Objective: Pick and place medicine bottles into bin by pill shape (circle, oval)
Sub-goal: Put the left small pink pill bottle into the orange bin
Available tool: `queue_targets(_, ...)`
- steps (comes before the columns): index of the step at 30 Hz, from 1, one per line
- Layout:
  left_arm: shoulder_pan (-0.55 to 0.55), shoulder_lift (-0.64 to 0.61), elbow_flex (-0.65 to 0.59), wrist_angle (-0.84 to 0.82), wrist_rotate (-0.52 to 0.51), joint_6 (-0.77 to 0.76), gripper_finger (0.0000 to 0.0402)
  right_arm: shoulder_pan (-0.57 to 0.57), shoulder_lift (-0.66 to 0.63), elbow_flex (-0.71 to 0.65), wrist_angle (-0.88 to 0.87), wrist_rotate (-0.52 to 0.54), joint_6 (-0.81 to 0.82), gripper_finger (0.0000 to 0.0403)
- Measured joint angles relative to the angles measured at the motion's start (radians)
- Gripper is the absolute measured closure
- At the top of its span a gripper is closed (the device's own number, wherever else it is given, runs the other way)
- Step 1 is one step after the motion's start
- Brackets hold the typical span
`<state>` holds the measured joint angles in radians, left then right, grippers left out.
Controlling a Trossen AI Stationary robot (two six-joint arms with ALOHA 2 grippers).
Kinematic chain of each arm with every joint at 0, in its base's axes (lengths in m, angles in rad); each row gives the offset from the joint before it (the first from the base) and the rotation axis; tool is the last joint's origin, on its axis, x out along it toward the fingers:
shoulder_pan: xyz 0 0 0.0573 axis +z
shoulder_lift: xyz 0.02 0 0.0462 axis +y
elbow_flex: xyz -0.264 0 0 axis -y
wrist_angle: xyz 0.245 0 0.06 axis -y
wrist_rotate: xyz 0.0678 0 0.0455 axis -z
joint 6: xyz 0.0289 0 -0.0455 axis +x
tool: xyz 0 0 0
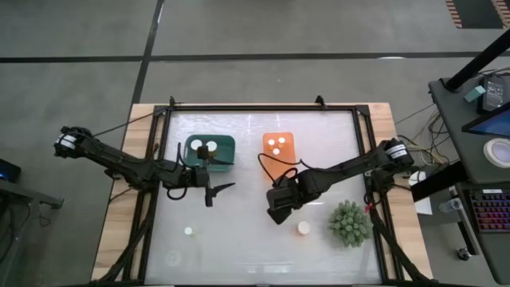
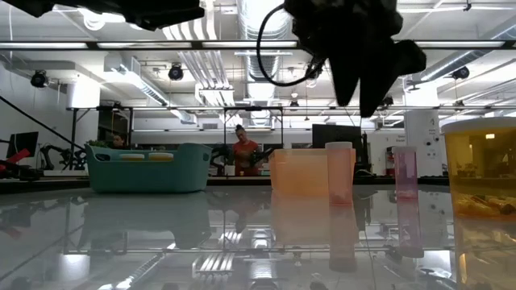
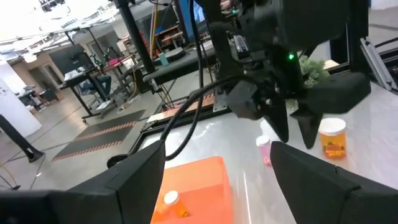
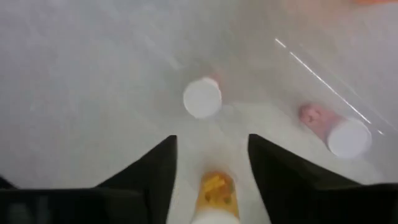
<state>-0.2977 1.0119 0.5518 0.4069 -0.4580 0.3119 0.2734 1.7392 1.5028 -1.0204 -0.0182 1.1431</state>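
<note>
While my right gripper (image 4: 211,140) hangs over the table just on the near side of the orange bin (image 1: 279,135), its fingers (image 4: 155,177) stand apart, clamped on nothing. An amber bottle (image 4: 214,190) shows between them in my right wrist view, with a gap on each side, so I straddle it without holding it. It stands upright.

I judge the step in hand to be the pick. The next move calls for lowering squarely over that bottle, closing on its body below the cap, and lifting straight up so I do not knock its neighbours. A white-capped bottle (image 4: 202,98) stands near, and a pink one (image 4: 339,132) stands beside it.

After that comes the sort. The orange bin holds three caps, the green bin (image 1: 227,142) two. Which shape goes where I cannot read, nor the pills in my target.

Farther out, one bottle (image 1: 304,228) stands between me and the plant (image 1: 349,223), another (image 1: 189,231) well apart toward the left. My left gripper (image 1: 213,191) waits open just beside the green bin.
</note>
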Motion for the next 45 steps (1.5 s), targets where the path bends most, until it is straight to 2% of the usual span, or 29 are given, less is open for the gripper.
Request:
queue_targets(6, 0.0, -0.001, -0.001, 0.0, 0.0, 0.004, 0.0127, -0.014, 0.037, 0.003, 0.017, 0.016, -0.009, 0.0153)
queue_targets(14, 0.0, -0.001, -0.001, 0.0, 0.0, 0.005, 0.0127, -0.019, 0.088, 0.003, 0.06, 0.021, -0.029, 0.0149)
queue_targets(22, 0.001, -0.001, -0.002, 0.001, 0.0, 0.006, 0.0127, -0.019, 0.124, 0.003, 0.072, 0.02, -0.029, 0.0175)
queue_targets(45, 0.001, -0.001, -0.002, 0.001, 0.0, 0.007, 0.0127, -0.019, 0.124, 0.003, 0.092, 0.037, -0.031, 0.0293)
